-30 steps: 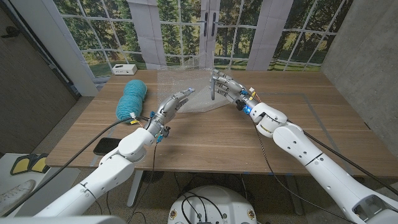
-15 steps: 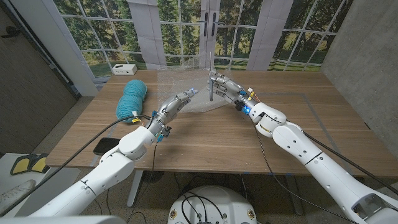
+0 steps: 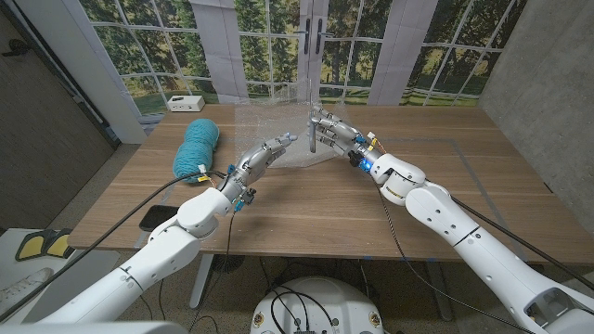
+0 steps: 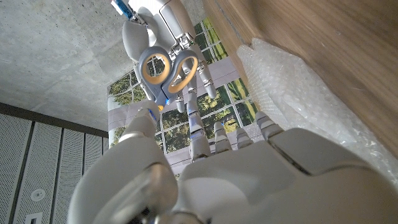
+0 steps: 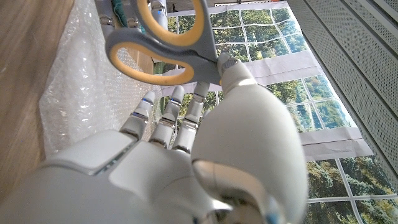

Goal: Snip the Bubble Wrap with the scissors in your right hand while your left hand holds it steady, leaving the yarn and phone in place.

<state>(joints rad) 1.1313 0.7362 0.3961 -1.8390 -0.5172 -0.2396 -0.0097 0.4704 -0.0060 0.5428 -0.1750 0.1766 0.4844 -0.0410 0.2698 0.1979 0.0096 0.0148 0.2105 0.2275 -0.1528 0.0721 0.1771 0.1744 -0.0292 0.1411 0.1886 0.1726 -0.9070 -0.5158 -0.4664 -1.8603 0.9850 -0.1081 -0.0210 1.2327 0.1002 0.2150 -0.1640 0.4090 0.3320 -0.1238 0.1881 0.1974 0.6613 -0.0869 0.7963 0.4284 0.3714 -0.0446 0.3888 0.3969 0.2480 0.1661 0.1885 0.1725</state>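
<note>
At the far middle of the wooden worktop (image 3: pixel 306 204), a clear sheet of bubble wrap (image 3: pixel 269 130) lies partly on the surface, its far part standing up toward the windows. The right hand (image 3: pixel 336 136) reaches in from the near right, arm extended diagonally, and grips a pair of scissors (image 3: pixel 316 127) with grey and yellow handles. The scissors are held roughly upright above the worktop, near the sheet; the right wrist view shows the thumb (image 5: pixel 239 81) pressed against a handle loop. Whether the blades touch the wrap cannot be told.

The left hand (image 3: pixel 263 156) comes in from the near left, forearm raised over the worktop, fingers stretched forward and slightly apart, pointing toward the scissors. Its fingertips (image 3: pixel 289 137) hover above the worktop near the wrap; it grasps nothing visible, and contact with the sheet cannot be confirmed.

A teal ball of yarn (image 3: pixel 197 148) lies on the worktop to the left of the wrap, apart from it. A dark phone (image 3: pixel 159 217) lies near the front left edge, beside the left arm. A small white box (image 3: pixel 185 102) sits at the far left corner.
</note>
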